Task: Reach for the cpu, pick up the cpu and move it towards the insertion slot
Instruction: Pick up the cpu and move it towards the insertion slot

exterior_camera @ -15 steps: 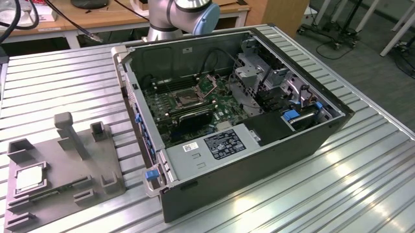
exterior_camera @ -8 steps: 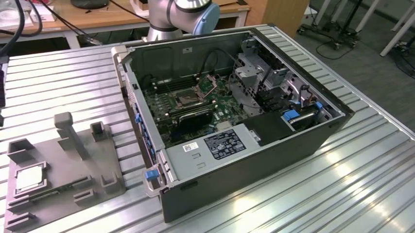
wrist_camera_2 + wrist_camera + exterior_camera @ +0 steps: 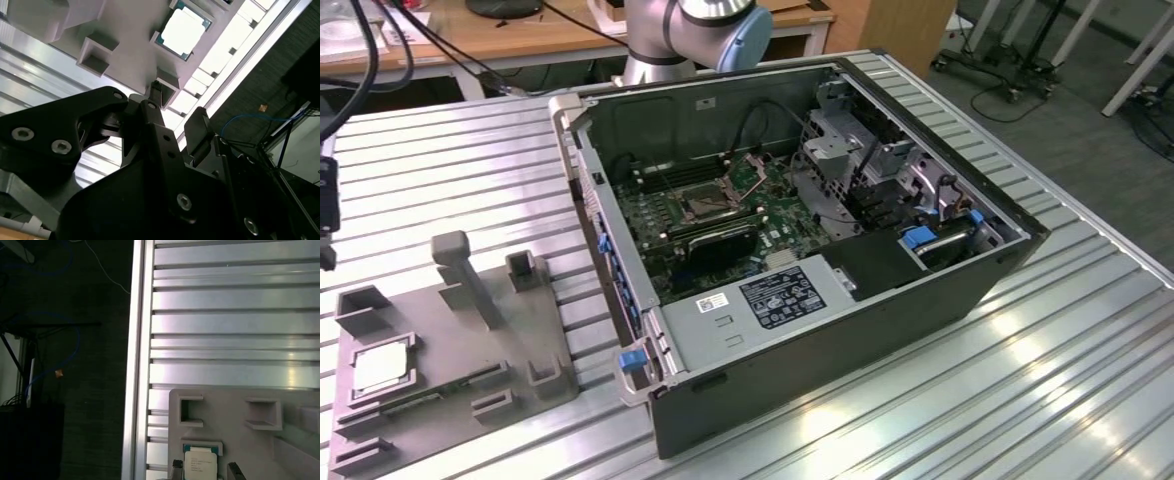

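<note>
The cpu [image 3: 380, 365] is a pale square chip lying flat in the grey tray [image 3: 454, 340] at the exterior view's lower left. In the first wrist view the cpu [image 3: 200, 463] sits in its recess, and my gripper [image 3: 205, 471] is open, with one dark fingertip on each side of the chip and apart from it. The second wrist view shows the cpu [image 3: 182, 30] beyond my black fingers [image 3: 157, 97]. The insertion slot [image 3: 700, 207] is the square black socket on the green board inside the open computer case [image 3: 854, 300].
The tray has raised grey posts [image 3: 460, 270] and small pockets around the chip. The ribbed metal table [image 3: 1067, 380] ends at an edge [image 3: 142, 365] close to the tray, with dark floor beyond. Cables and metal drive cages [image 3: 854, 160] crowd the case interior.
</note>
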You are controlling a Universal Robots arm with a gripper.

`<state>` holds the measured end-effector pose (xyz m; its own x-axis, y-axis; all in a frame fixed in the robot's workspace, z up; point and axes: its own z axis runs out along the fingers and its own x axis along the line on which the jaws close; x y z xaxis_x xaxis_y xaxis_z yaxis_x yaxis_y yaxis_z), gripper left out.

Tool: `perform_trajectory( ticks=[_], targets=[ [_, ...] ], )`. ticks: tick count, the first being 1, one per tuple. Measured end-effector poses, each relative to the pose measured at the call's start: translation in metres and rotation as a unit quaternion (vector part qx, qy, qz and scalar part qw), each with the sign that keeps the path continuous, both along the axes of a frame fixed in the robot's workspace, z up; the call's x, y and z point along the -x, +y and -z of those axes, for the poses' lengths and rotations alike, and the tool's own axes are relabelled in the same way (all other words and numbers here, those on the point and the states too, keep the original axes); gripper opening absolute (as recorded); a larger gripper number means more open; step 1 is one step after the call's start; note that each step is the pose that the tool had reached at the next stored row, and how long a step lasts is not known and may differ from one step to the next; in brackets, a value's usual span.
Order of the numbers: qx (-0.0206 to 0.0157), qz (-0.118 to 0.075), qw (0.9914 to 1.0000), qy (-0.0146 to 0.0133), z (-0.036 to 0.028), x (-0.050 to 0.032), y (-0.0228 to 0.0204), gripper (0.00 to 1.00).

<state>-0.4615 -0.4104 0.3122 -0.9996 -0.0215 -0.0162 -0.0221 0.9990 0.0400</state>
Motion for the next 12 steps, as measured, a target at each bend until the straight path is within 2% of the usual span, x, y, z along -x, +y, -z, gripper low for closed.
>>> perform_trajectory(
  ticks=[12],
  targets=[
    [-0.0004, 0.0, 1.0, -0.0002, 0.0166, 0.0002, -0.0021, 0.46]
  ],
)
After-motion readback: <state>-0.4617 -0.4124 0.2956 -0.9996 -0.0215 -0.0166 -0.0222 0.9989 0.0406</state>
